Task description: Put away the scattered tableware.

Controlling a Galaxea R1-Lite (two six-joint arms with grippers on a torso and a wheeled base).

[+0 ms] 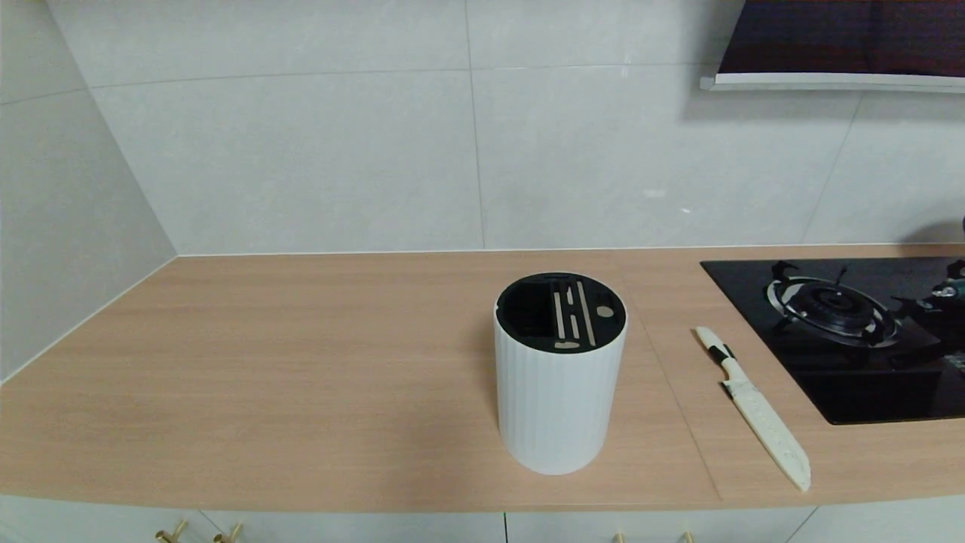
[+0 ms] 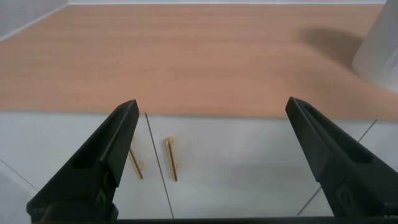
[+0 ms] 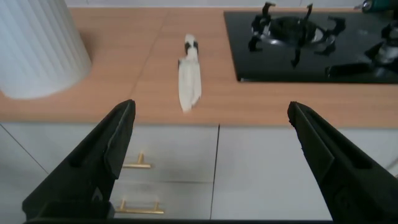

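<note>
The knife (image 1: 754, 407) lay flat on the worktop (image 1: 301, 377), right of the white slotted holder (image 1: 559, 377) and near the hob (image 1: 852, 339), handle (image 1: 718, 351) at the far end. Looked light, stiff, probably slick, so the handle seemed the place to grab, not the blade. Left gripper (image 2: 211, 109) and right gripper (image 3: 211, 112) both had fingers spread wide, empty, off the worktop's near edge.

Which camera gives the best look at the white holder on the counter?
The head view: the whole white holder stands there, slotted top included. The right wrist view catches its ribbed side; the left wrist view, just an edge.
</note>
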